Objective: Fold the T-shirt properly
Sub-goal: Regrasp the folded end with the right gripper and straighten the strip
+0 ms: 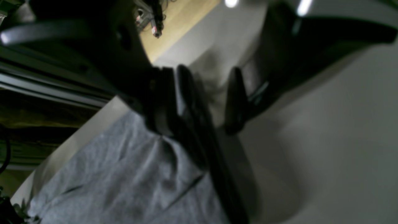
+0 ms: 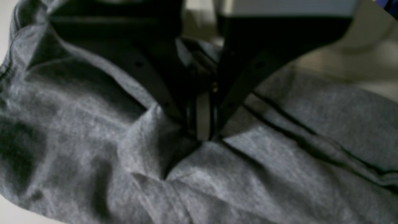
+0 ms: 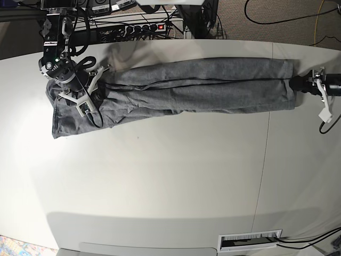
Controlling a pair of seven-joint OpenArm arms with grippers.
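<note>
right tool [image 2: 202, 130] clenched on the t-shirt [image 3: 176, 90] at upper left pins it; left tool [image 1: 206, 102] at far right gapes, released.

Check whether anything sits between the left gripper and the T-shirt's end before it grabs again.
Nothing visible is in the way. The left gripper has its jaws spread right at the edge of the T-shirt, with only bare table beside it. The right gripper is shut on the T-shirt's other end.
</note>
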